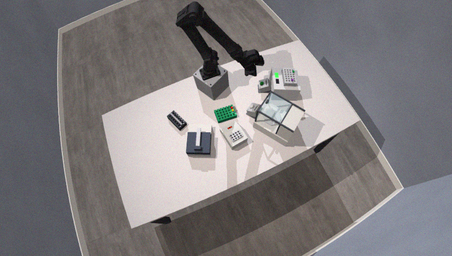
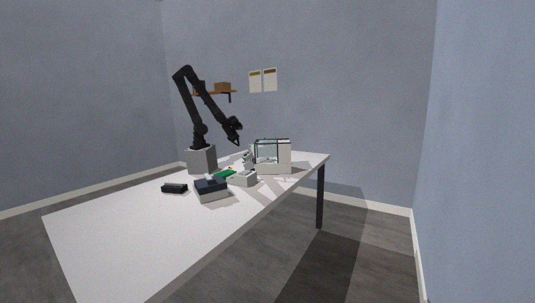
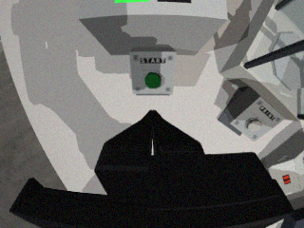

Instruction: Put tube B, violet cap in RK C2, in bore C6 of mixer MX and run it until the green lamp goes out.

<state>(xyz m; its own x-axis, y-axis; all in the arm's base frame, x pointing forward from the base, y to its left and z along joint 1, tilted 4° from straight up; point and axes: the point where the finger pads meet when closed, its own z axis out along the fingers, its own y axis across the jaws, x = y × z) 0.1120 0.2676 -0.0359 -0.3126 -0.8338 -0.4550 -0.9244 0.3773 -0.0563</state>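
Observation:
The mixer MX [image 1: 282, 80] stands at the back of the bench. A green lamp [image 1: 276, 75] is lit on its top; it also shows in the wrist view [image 3: 131, 1]. A violet-capped tube B [image 1: 291, 80] sits in a bore of the mixer's shaking block. The green START key [image 3: 153, 80] is on the mixer's front, also in the top view [image 1: 262, 84]. My gripper [image 3: 152, 115] is shut and empty. It hangs in the air in front of and above the START key, apart from it, and also shows in the top view [image 1: 251, 72].
The green tube rack RK [image 1: 225, 113] holds several coloured-cap tubes. The glass-walled balance BAL [image 1: 277, 114] stands next to the mixer, with its key [image 3: 255, 124] to my right. The dry block [image 1: 234, 135], the spectrophotometer [image 1: 200, 142] and the magnet block [image 1: 177, 120] lie further off.

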